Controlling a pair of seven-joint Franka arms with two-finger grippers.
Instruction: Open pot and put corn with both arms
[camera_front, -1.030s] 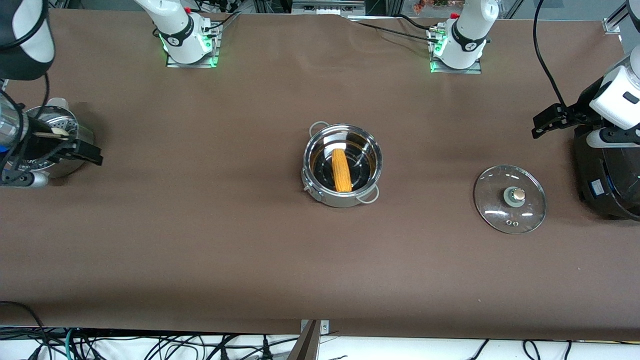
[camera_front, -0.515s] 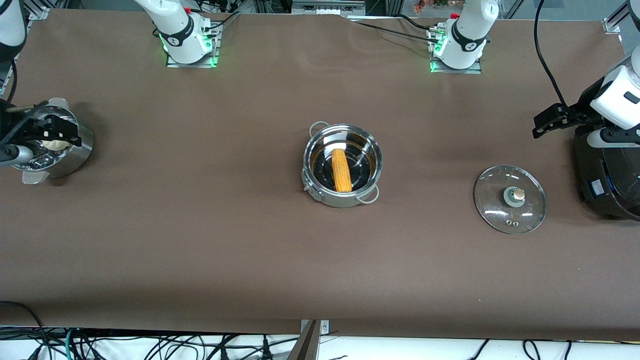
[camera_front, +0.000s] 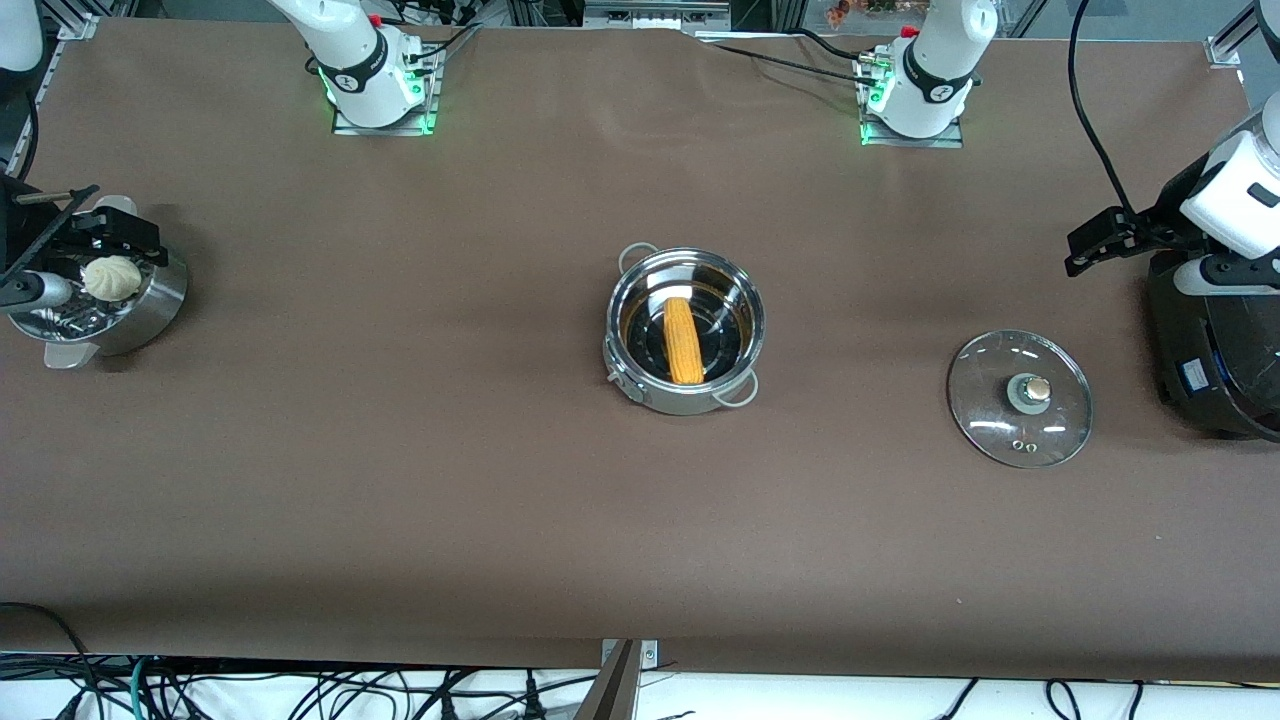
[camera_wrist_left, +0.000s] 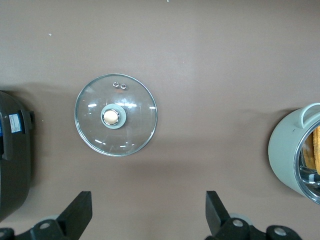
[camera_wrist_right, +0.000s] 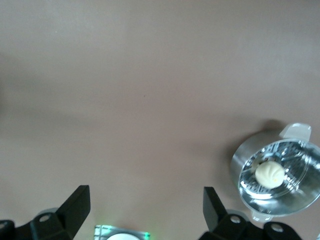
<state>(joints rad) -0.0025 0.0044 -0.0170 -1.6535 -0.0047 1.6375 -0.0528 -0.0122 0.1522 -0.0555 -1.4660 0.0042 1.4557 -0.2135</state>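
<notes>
The steel pot (camera_front: 640, 395) stands open at the table's middle with the yellow corn (camera_front: 683, 340) lying inside it. Its glass lid (camera_front: 985, 410) with the tan knob lies flat on the table toward the left arm's end, apart from the pot. The left wrist view shows the lid (camera_wrist_left: 135, 125), the pot (camera_wrist_left: 285, 150) and a bit of corn (camera_wrist_left: 315, 147). My left gripper (camera_front: 1092, 243) (camera_wrist_left: 148, 200) is open and empty, up over the table beside the black cooker. My right gripper (camera_front: 110, 238) (camera_wrist_right: 145, 195) is open and empty, up by the steamer bowl.
A perforated steamer bowl (camera_front: 150, 310) (camera_wrist_right: 300, 200) holding a pale bun (camera_front: 110, 277) (camera_wrist_right: 270, 174) sits at the right arm's end. A big black cooker (camera_front: 1215, 350) (camera_wrist_left: 12, 150) stands at the left arm's end. Both arm bases stand along the table's back edge.
My right gripper has drawn back from over the steamer bowl toward the table's end, so the bun now shows. The left arm, pot, corn and lid have not moved.
</notes>
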